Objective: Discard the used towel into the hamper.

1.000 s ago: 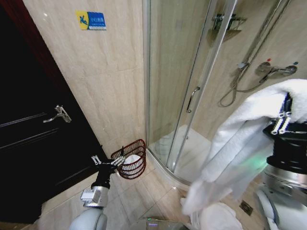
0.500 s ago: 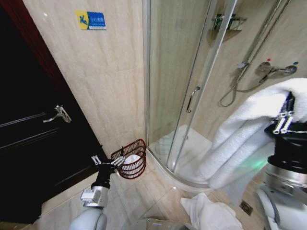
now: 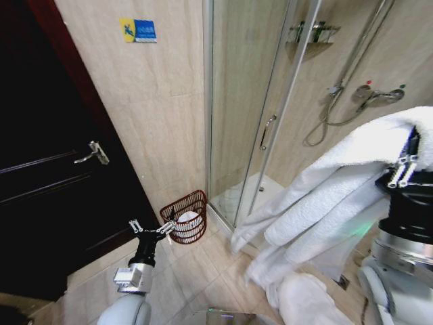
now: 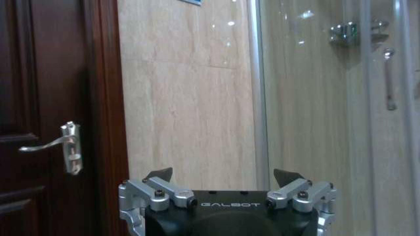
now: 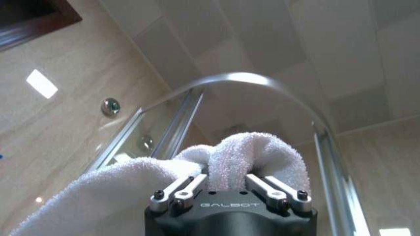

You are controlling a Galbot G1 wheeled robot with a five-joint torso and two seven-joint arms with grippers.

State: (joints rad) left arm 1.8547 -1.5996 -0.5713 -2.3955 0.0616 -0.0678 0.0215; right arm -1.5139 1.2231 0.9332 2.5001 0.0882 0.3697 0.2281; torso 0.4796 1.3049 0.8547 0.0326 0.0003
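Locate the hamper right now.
Head view: the hamper sits on the floor against the tiled wall, between the dark door and the shower enclosure.

GALBOT on left end effector (image 4: 226, 184), GALBOT on right end effector (image 5: 226, 184)

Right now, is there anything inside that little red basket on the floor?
Yes. Something white lies inside the hamper, showing through its open rim and weave. What it is, I cannot tell. The left tool sits in front of its near side, so that part is covered.
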